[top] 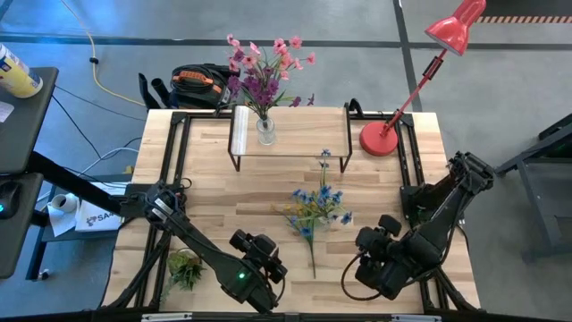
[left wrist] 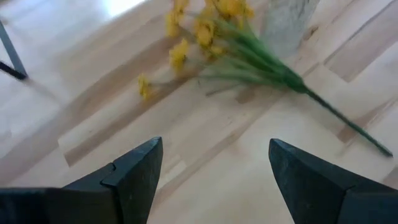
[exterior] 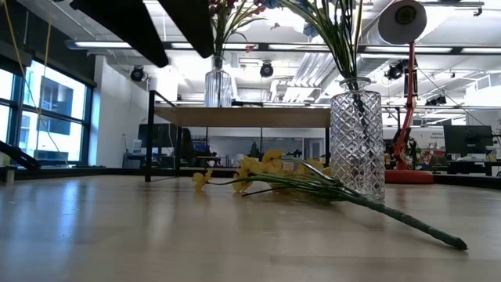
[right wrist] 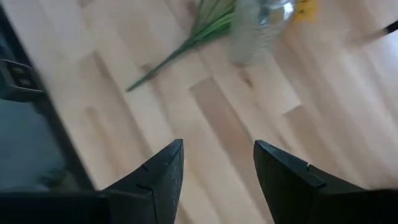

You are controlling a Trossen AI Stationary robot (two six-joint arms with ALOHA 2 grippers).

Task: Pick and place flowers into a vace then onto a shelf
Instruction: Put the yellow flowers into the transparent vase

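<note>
A pink and purple bunch [top: 264,67] stands in a glass vase [top: 265,132] on the small shelf [top: 295,143] at the far side. A second cut-glass vase [exterior: 358,145] stands on the table mid-right and holds green stems with blue blossoms [top: 323,195]. A yellow bunch [exterior: 258,168] lies flat on the table beside that vase, its stem [exterior: 415,223] pointing toward the near edge. My left gripper [top: 266,257] is open and empty, near-left of the yellow bunch [left wrist: 205,31]. My right gripper [top: 368,243] is open and empty, near-right of the vase [right wrist: 261,25].
A red desk lamp [top: 393,125] stands at the far right corner beside the shelf. A small green plant tuft [top: 183,268] lies at the near left. Black frame rails [top: 174,170] run along the table's left and right sides. A dark bag [top: 201,85] lies beyond the far edge.
</note>
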